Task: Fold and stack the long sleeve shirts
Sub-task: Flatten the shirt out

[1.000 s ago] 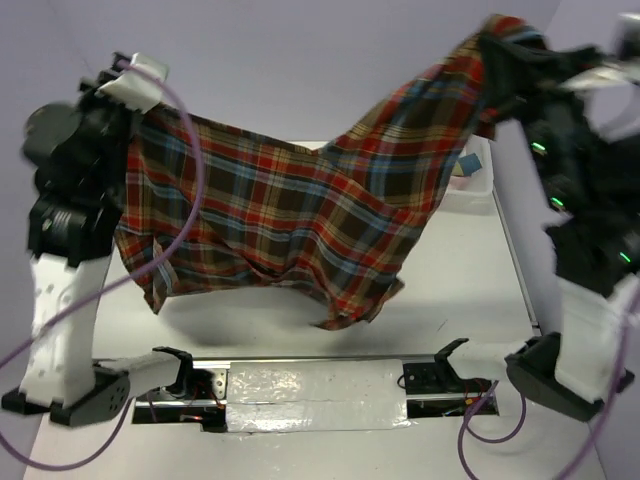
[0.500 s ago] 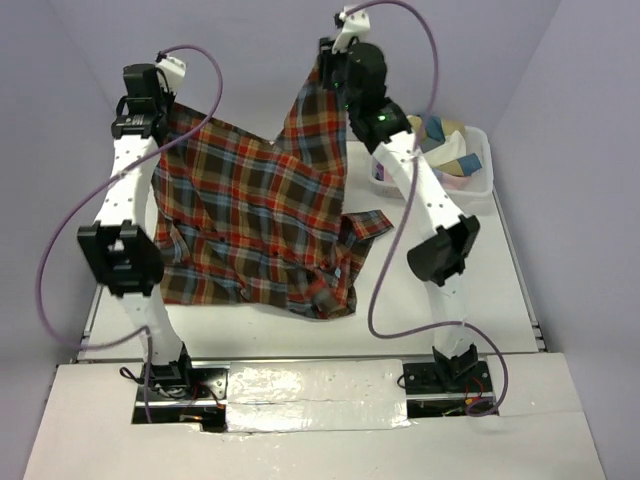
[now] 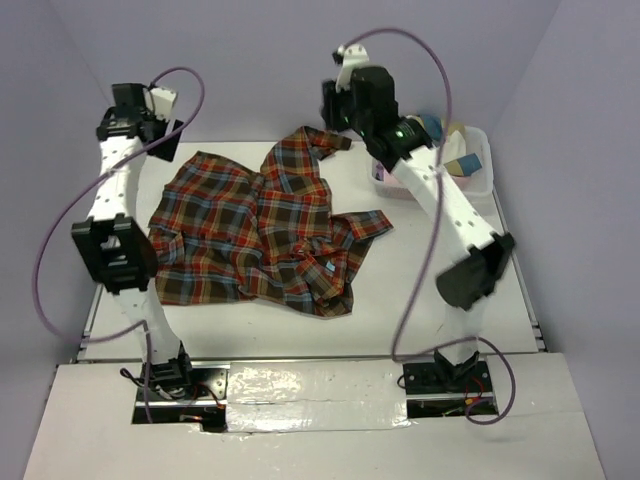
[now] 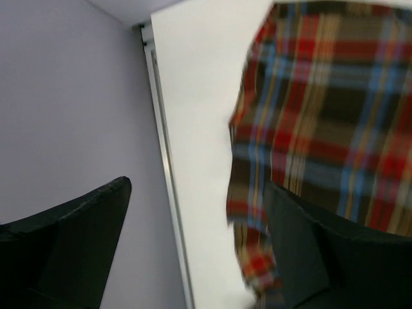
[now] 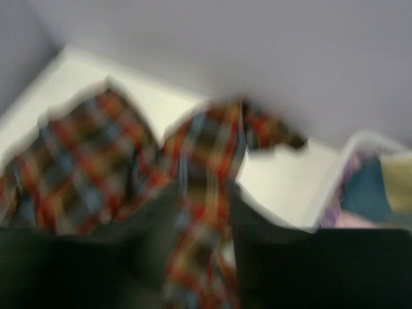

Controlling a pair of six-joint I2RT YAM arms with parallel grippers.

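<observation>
The shirt (image 3: 255,235) lies crumpled on the table (image 3: 250,330). Left gripper (image 3: 150,135) at its 10 o'clock — jaws spread wide, empty. Right gripper (image 3: 332,105) at 1 o'clock — jaws apart, blurry shirt showing through the gap.

The white table (image 3: 250,325) carries a rumpled plaid shirt (image 3: 260,235) and, at its far right, a basket (image 3: 484,172).

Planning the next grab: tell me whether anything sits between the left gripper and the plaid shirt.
Nothing visible does. The left gripper hangs open over bare table beside the shirt's far-left edge; the basket sits far right.
</observation>
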